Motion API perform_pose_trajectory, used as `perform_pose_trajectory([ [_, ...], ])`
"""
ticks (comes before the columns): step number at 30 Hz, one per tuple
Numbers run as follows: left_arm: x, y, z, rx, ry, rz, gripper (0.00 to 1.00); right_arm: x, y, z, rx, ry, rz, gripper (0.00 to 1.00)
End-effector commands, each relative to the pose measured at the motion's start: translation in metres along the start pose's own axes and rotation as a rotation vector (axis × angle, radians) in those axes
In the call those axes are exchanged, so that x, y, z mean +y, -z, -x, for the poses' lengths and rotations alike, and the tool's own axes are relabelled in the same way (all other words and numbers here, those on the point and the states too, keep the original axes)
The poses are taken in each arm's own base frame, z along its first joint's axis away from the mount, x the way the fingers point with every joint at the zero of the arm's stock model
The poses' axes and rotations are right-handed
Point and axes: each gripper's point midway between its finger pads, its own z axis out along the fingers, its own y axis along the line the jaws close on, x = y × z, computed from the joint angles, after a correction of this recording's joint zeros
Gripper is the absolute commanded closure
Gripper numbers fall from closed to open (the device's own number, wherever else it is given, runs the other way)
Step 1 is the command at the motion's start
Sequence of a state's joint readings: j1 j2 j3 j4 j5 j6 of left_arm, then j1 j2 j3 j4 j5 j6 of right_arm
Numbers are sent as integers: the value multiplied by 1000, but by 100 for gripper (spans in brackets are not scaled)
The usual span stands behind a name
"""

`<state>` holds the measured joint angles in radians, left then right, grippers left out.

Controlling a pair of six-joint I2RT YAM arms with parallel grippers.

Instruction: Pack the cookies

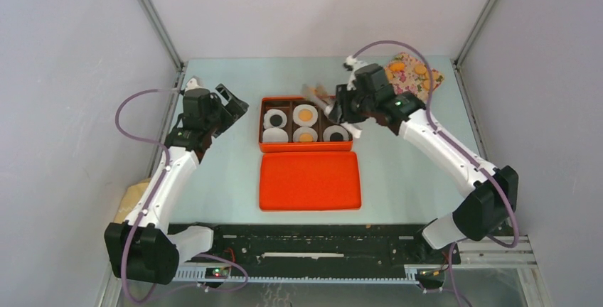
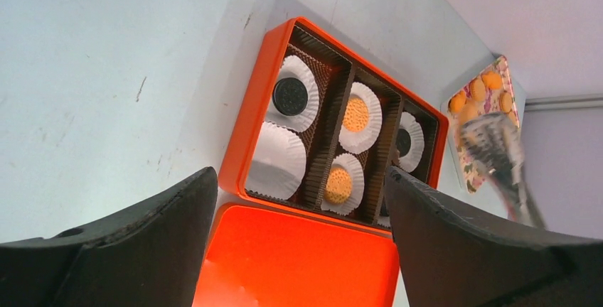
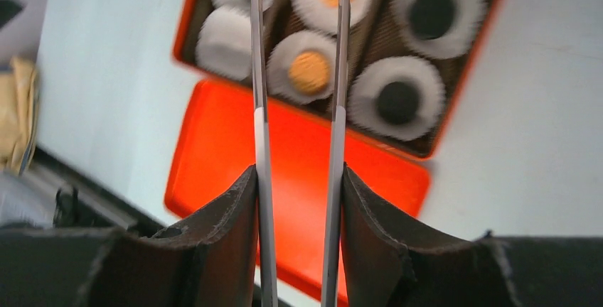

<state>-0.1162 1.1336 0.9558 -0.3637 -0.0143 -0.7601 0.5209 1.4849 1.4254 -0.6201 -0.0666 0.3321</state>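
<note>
The right gripper (image 3: pixel 299 175) squeezed thin silver metal tongs (image 3: pixel 260 108) over the orange box (image 1: pixel 261 124). The left gripper (image 2: pixel 299 175) gaped wide, empty. Small round cookies (image 1: pixel 306 115) sat in five pockets (more on the flowery plate (image 1: pixel 404 57) at two o'clock). Thin tongs might drop one beside the empty white paper liner (image 1: pixel 275 136).

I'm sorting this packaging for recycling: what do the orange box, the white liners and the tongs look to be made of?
The orange box looks like painted tin or glossy card: its walls are smooth and slightly shiny, and the corners are rounded. The white liners look like paper, matte with pleated, fluted rims. The tongs look like metal, likely steel, with thin grey blades and bright reflections.
</note>
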Motion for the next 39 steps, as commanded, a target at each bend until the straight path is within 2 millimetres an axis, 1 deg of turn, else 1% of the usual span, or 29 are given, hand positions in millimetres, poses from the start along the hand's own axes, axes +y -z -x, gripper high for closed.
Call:
perform_pose_trajectory([
  [1, 9, 3, 2, -19, 2, 34, 9, 58, 0, -26, 66, 126, 150, 80],
  [5, 9, 2, -2, -3, 1, 25, 9, 91, -17, -52, 132, 207, 196, 80],
  [9, 9, 4, 0, -16, -8, 24, 9, 105, -31, -67, 171, 239, 203, 80],
  [15, 10, 2, -1, -9, -15, 30, 9, 111, -50, -78, 206, 247, 210, 80],
  [18, 11, 1, -2, -5, -17, 33, 9, 112, -56, -81, 213, 252, 206, 80],
  [25, 12, -1, -3, -3, -21, 34, 9, 122, -64, -81, 214, 252, 227, 80],
  [26, 11, -1, -2, -4, -23, 33, 9, 125, -64, -82, 215, 257, 230, 78],
  [29, 11, -1, -3, -1, -26, 32, 9, 125, -65, -85, 224, 271, 208, 71],
  [30, 11, -1, -2, 0, -27, 30, 9, 125, -64, -86, 225, 272, 198, 64],
  [32, 10, -1, -3, 2, -29, 25, 9, 123, -64, -86, 226, 274, 186, 56],
  [39, 8, -2, -5, 12, -36, 9, 8, 121, -61, -85, 223, 274, 180, 54],
])
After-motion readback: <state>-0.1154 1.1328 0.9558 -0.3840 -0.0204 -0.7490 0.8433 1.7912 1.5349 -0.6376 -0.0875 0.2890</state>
